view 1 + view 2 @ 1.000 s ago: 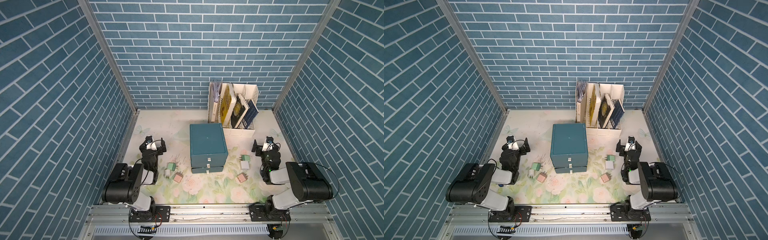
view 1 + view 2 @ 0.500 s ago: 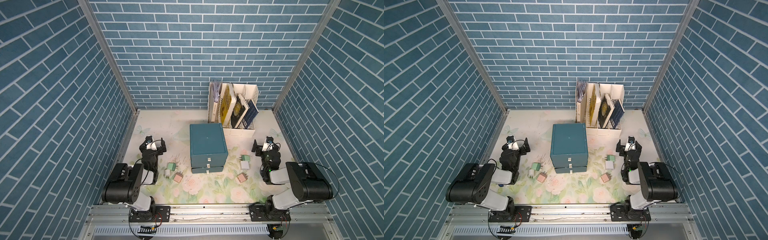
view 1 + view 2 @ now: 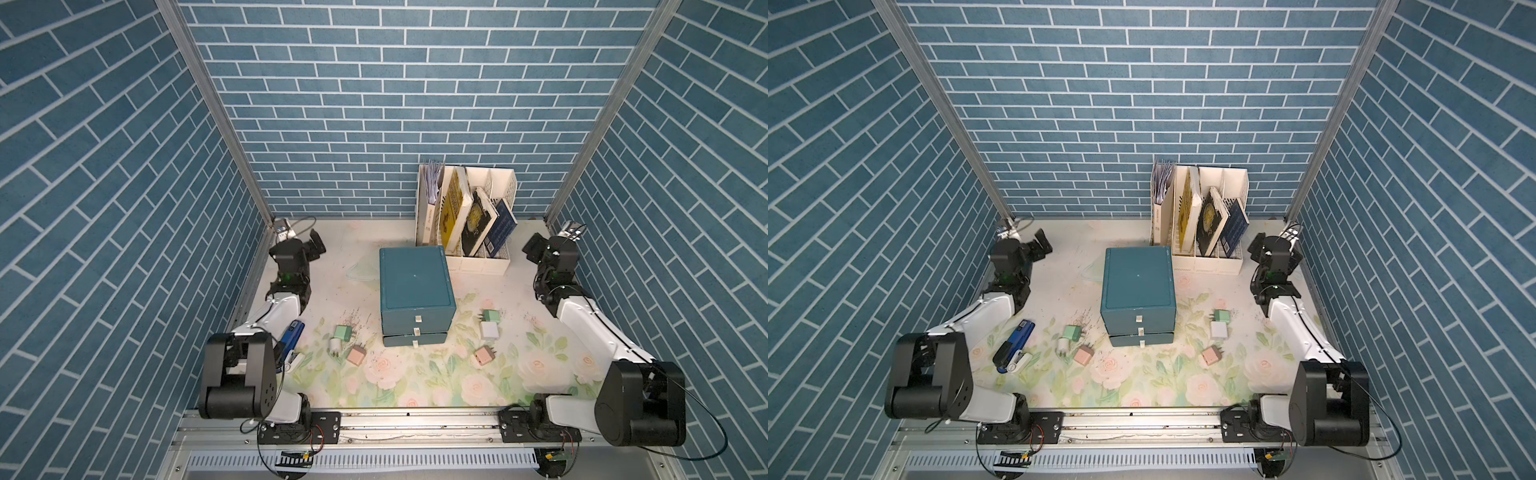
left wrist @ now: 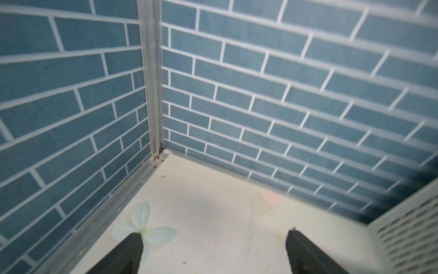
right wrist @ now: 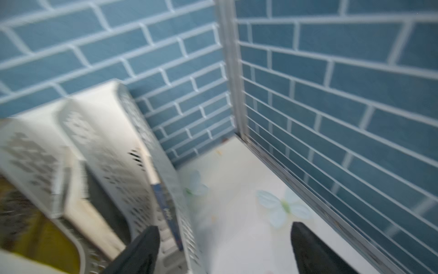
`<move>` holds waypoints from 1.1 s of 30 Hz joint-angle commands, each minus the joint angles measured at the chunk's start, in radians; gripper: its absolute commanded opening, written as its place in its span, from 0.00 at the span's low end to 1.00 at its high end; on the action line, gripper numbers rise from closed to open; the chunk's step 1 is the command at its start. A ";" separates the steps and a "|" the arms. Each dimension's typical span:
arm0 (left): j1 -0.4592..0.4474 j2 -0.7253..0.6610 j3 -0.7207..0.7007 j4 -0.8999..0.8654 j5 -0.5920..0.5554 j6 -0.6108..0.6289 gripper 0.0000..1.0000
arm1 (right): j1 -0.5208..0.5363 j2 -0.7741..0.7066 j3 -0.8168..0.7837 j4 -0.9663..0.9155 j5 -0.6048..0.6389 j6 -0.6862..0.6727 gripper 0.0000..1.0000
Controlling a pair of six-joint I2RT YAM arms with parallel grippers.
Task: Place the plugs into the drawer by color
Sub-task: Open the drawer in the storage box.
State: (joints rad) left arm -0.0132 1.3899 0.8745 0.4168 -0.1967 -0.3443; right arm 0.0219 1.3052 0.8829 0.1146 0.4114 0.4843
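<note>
The dark teal drawer [image 3: 415,286] [image 3: 1138,282] stands mid-table, its three white tab handles facing the front edge. Left of it lie a mint green plug [image 3: 342,332], a white plug [image 3: 334,345] and a pink plug [image 3: 356,355]. Right of it lie a mint green plug [image 3: 491,316], a white plug [image 3: 489,330] and a pink plug [image 3: 483,355]. My left gripper [image 3: 316,244] [image 4: 213,239] is open and empty near the back left corner. My right gripper [image 3: 532,249] [image 5: 222,234] is open and empty beside the file rack, far from the plugs.
A white file rack [image 3: 498,183] with books stands behind the drawer against the back wall. A blue-and-black stapler-like object [image 3: 291,334] and a small white item [image 3: 293,360] lie by the left arm. Brick walls close three sides.
Both arms have stretched away from the plugs toward the back corners of the table. The plugs and drawer have not moved.
</note>
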 commanded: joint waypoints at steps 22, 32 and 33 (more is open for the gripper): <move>-0.773 -0.418 0.097 -0.903 0.035 -0.293 0.87 | 1.127 -0.183 0.322 -0.923 0.231 0.491 0.77; -0.773 -0.295 0.141 -0.860 0.044 -0.284 0.73 | 1.308 0.123 0.463 -0.874 0.200 0.549 0.68; -0.774 -0.282 0.148 -0.856 0.049 -0.278 0.72 | 1.296 0.136 0.459 -0.868 0.184 0.565 0.65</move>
State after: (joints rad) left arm -0.7822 1.0943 0.9810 -0.4538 -0.1543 -0.6392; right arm 1.3361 1.4231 1.3270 -0.7650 0.6098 0.9989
